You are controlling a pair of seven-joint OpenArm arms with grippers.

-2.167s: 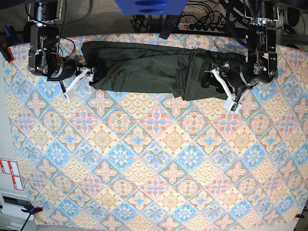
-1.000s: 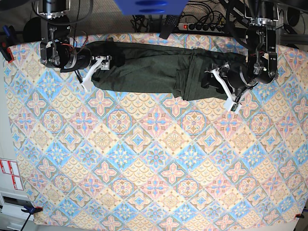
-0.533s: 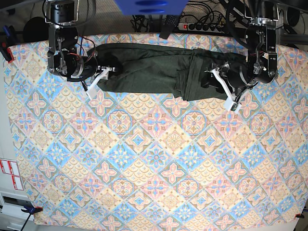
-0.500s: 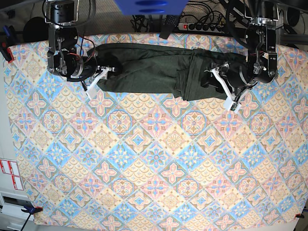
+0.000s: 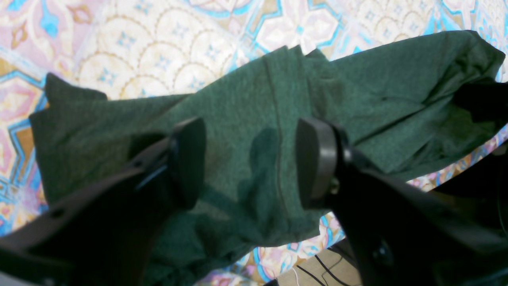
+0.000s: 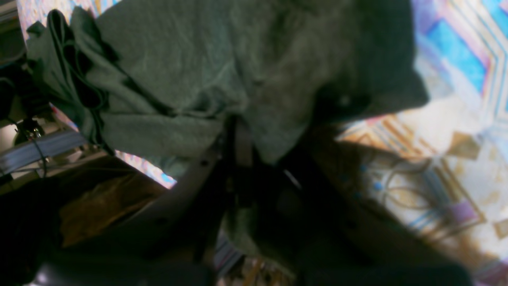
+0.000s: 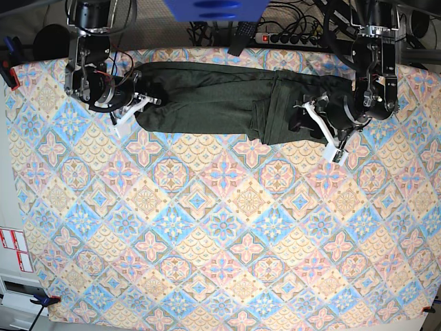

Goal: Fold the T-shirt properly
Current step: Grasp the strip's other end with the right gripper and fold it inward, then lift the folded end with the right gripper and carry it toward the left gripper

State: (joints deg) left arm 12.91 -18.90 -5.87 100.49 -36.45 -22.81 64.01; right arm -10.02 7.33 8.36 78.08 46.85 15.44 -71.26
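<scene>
1. The near part of the table (image 7: 220,262) is bare patterned cloth, diamonds of blue, pink and cream, with nothing lying on it.
2. Farther back, the T-shirt (image 7: 220,100) lies as a long, narrow dark green band across the far edge of the table, running side to side. One end is bunched into thicker folds with a visible overlap edge.
3. At that bunched end sits the left claw (image 5: 250,163). Its two dark fingers stand wide apart, one on each side of a seam in the green fabric, hovering just over the cloth. I see nothing pinched between them.
4. From the base view, the left claw (image 7: 324,127) shows with dark fingers over the folded end of the shirt.
5. At the opposite end, the right claw (image 6: 238,139) is drawn narrow, its fingers pressed together with a fold of the green fabric caught between them. The wrist view is dim and blurred, so how much cloth it holds is hard to tell.
6. In the base view the right claw (image 7: 131,107) meets the shirt's end edge.
7. Beyond the table, cables and a power strip (image 7: 289,38) lie along the back.
</scene>
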